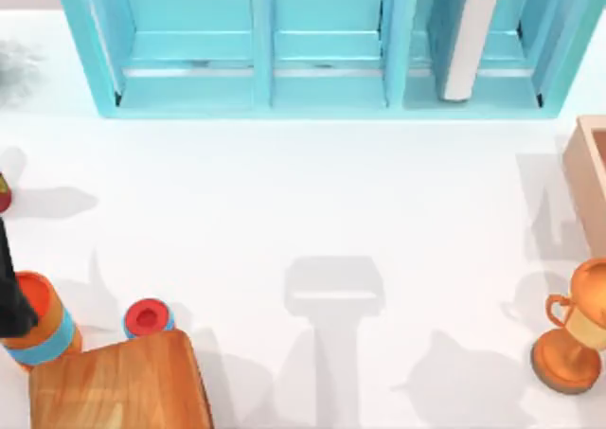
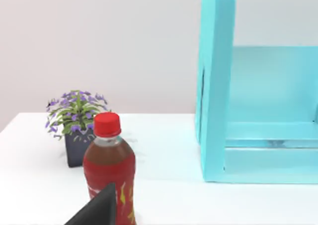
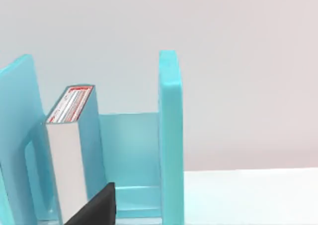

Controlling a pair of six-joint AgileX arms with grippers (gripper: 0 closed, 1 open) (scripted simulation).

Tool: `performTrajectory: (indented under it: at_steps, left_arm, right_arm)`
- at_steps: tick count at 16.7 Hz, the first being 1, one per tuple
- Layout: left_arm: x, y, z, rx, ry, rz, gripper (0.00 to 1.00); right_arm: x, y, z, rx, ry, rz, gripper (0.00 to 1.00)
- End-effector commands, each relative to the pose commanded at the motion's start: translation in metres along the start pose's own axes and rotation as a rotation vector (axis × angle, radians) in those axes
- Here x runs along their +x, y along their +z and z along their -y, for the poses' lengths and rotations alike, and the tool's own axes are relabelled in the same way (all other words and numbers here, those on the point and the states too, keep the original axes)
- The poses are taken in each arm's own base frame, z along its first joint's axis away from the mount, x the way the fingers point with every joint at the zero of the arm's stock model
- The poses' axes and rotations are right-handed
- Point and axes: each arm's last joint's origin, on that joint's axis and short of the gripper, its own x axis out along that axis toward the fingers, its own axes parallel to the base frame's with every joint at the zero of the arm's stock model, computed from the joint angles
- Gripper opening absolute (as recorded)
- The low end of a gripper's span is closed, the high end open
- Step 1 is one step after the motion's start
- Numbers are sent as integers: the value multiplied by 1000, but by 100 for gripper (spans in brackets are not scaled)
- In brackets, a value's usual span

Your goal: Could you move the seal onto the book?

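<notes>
The seal is out of view; the book is in the teal shelf's right compartment. My left arm [image 1: 11, 287] shows as a dark bar at the table's far left edge, over the orange cylinder with a blue band [image 1: 40, 327]. A dark part of my left gripper [image 2: 99, 210] shows in the left wrist view, just in front of a red-capped cola bottle [image 2: 109, 170]. A dark part of my right gripper [image 3: 94, 207] shows in the right wrist view, facing the teal shelf's right compartment [image 3: 134, 150].
A teal shelf [image 1: 322, 93] spans the back, with a tall white-edged book [image 1: 469, 41] standing in its right compartment. A small blue cylinder with a red top [image 1: 147, 317] and a wooden board [image 1: 118, 382] lie front left. A trophy [image 1: 573, 334] and a wooden box [image 1: 592, 164] are at the right. A potted plant [image 2: 74, 125] stands behind the bottle.
</notes>
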Motion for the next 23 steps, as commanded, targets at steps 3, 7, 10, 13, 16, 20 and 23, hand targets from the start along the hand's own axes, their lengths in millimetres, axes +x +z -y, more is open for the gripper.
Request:
performTrajectory:
  at_steps: [3,7,10,13,16,20,23]
  left_arm:
    - [0,0,0,0,0,0,100]
    - [0,0,0,0,0,0,100]
    - [0,0,0,0,0,0,100]
    - [0,0,0,0,0,0,100]
    - [0,0,0,0,0,0,100]
    - [0,0,0,0,0,0,100]
    - [0,0,0,0,0,0,100]
  right_arm:
    - [48,0,-19,-4,-6,-91,100]
    - [114,-30,-53,-23,-16,-197,100]
    - [152,-62,-82,-31,-20,-232,100]
    - [177,-95,-108,-33,-23,-243,100]
    - [192,-121,-128,-28,-26,-236,100]
    - [197,-132,-136,-24,-26,-230,100]
    - [197,-132,-134,-26,-29,-234,100]
